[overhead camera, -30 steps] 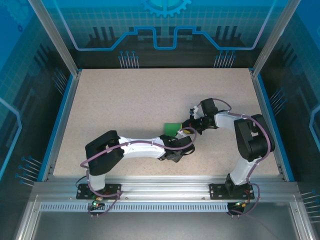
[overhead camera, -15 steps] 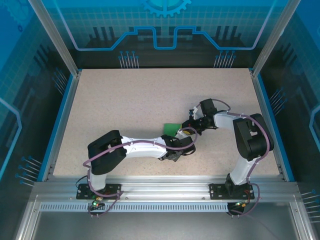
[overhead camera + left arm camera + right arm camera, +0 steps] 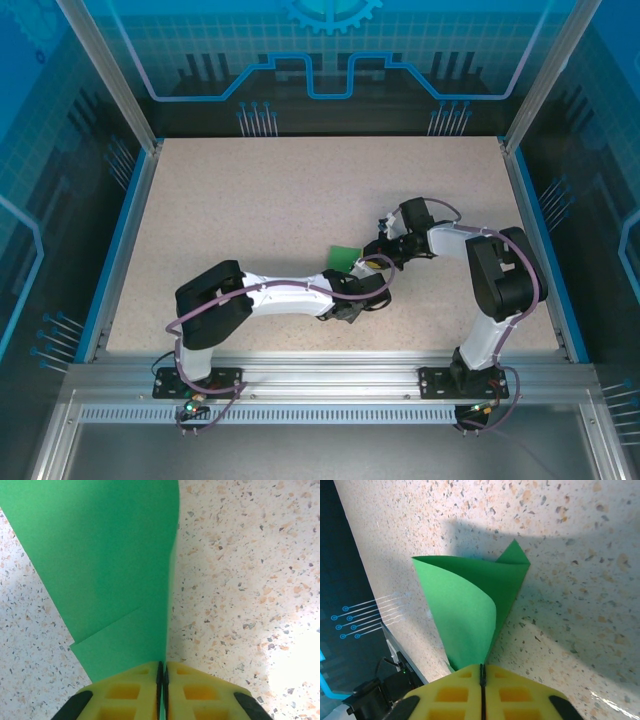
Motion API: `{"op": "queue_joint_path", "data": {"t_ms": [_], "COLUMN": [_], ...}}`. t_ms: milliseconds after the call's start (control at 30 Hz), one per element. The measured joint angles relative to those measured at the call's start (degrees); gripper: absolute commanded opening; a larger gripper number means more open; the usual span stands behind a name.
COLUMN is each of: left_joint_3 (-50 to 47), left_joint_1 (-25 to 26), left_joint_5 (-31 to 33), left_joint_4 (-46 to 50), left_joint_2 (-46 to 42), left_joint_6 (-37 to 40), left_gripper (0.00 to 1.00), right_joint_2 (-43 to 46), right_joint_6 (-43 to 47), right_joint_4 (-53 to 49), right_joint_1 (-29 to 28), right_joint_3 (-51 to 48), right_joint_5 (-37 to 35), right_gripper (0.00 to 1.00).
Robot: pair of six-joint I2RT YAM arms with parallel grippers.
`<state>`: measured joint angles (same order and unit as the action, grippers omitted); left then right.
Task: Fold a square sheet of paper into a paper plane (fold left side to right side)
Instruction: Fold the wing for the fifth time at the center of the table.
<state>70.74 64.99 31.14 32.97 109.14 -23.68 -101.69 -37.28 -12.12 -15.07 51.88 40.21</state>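
Clamping the green paper (image 3: 110,555), left gripper (image 3: 161,672) and right gripper (image 3: 482,672) could tear it by pulling apart.

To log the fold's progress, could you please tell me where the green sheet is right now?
In the top view the green sheet sits near the middle of the table, pinched by the left pincer and the right pincer where the arms meet.

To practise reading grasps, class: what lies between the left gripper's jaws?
A thin edge of the square sheet of paper, pinched by the left gripper; the left wrist view shows it.
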Motion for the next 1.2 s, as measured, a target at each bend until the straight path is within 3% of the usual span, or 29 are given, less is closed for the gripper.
{"op": "queue_joint_path", "data": {"t_ms": [100,233,400,800,1200], "left_joint_3": [0.0,0.0,-1.0,-13.1,-24.6], "left_joint_1": [-0.2,-1.2,-4.1,-14.6,-21.0], "left_joint_5": [-1.0,-4.3,-11.0,-34.6,-51.3], "left_joint_4": [0.0,-0.6,-2.9,-19.8,-41.0], "left_joint_2": [0.0,-0.1,-2.1,-9.9,-10.5], "left_joint_6": [0.0,0.0,-0.1,-6.9,-17.0], "left_gripper": [0.1,0.1,0.1,0.09,0.03], "right_joint_2": [1.8,10.8,24.2,38.2,36.7], "right_joint_6": [0.6,1.7,3.8,4.6,0.8], "right_joint_4": [-0.3,0.0,-0.3,1.8,11.0], "right_joint_1": [0.3,2.1,4.8,4.1,-4.3], "right_joint_3": [-0.2,-2.5,-7.0,-22.2,-27.3], "right_joint_5": [-2.1,-6.2,-12.7,-16.8,-19.4], "right_gripper": [0.42,0.64,0.78,0.78,0.71]}}
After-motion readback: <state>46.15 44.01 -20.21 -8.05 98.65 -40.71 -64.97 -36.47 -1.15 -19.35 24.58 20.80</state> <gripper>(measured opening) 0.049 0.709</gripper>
